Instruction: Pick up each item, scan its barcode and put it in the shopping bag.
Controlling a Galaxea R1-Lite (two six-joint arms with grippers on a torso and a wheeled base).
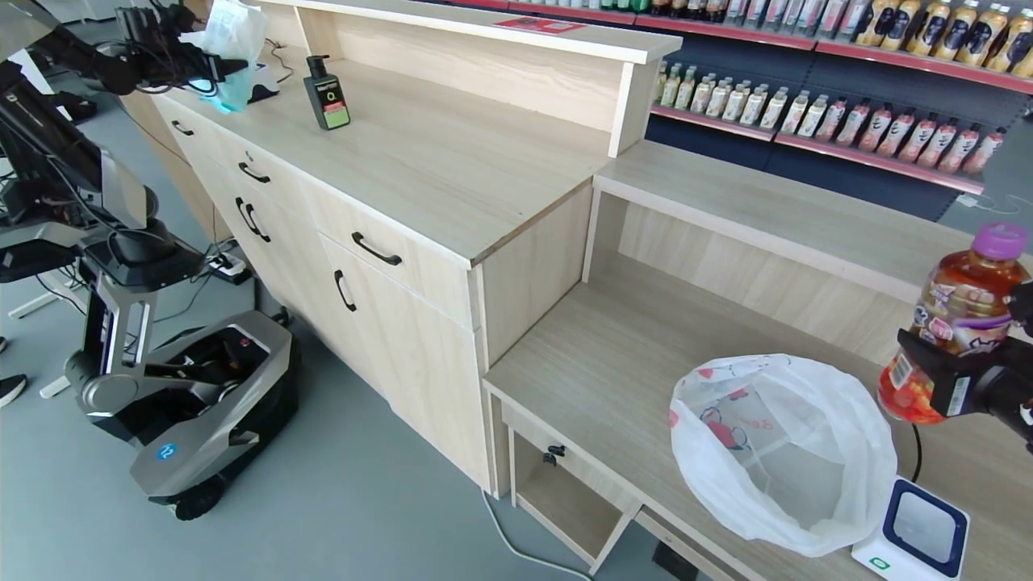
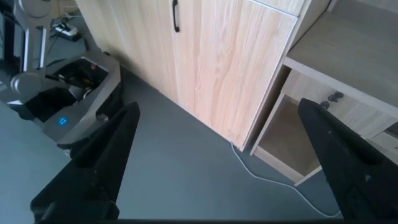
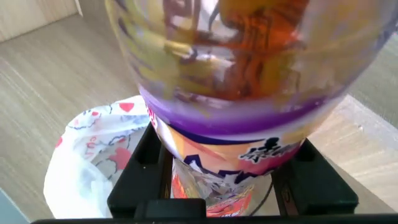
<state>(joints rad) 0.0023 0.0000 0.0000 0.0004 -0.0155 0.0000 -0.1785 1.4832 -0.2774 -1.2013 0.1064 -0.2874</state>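
Note:
My right gripper [image 1: 948, 367] is shut on a tea bottle [image 1: 952, 323] with amber drink and a purple cap, held upright above the low counter at the right edge. The same bottle [image 3: 236, 93] looms close in the right wrist view, clamped between black fingers [image 3: 134, 186]. Just left of and below it stands the white shopping bag [image 1: 779, 448], mouth open; the bottle is not over the bag [image 3: 93, 162]. A small white and blue barcode scanner [image 1: 920, 532] sits in front of the bag. My left gripper [image 2: 217, 168] is open over the grey floor beside the cabinet.
A tall wooden counter [image 1: 452, 169] holds a dark pump bottle [image 1: 326, 93] and a plastic bag [image 1: 234, 40] at its far end. Another robot [image 1: 153, 363] stands on the floor at left. Store shelves of bottles [image 1: 807, 105] run behind the low counter [image 1: 613, 355].

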